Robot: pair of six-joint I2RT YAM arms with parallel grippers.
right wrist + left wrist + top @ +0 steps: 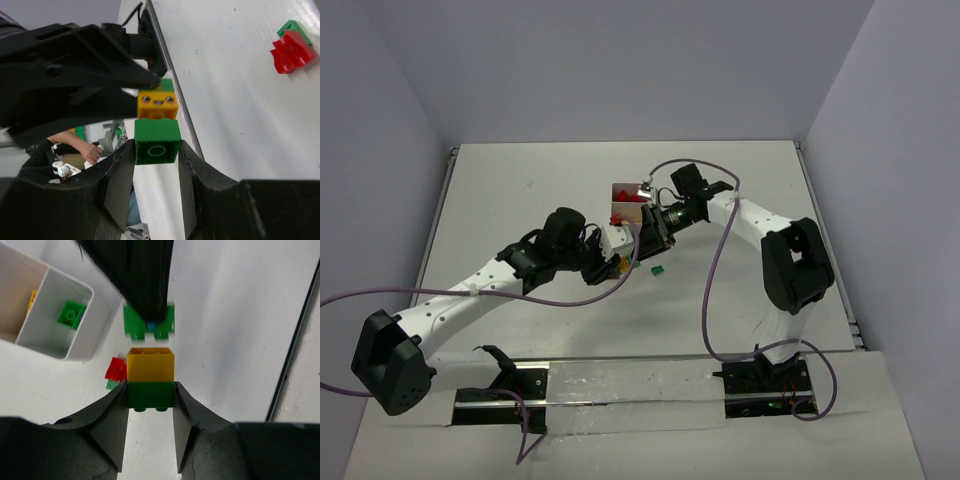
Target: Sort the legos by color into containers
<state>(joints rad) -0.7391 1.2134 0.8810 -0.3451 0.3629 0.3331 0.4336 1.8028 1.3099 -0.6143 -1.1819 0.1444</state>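
**Splitting a stack beside the tray**

We saw the left end effector (150, 391) clamped on the green base of a yellow-green stack (150, 365), at the centre of its wrist view, above the worktop (225, 315). The right end effector (156, 146) was clamped on a green brick (157, 135) just past the yellow end. That brick was blurred, so we could not tell whether the two touched. The tray (97, 315) sat at upper left, with a sorted brick (70, 315), also green, in its nearest compartment. A red-green pair (116, 370) lay on the worktop just below the tray.

We judged this to be a pull-apart. To do it well, both grips should hold firm while the right draws straight along the stud axis without twisting. It should then carry its brick over the green compartment and release low. The yellow and its base would need parting next.
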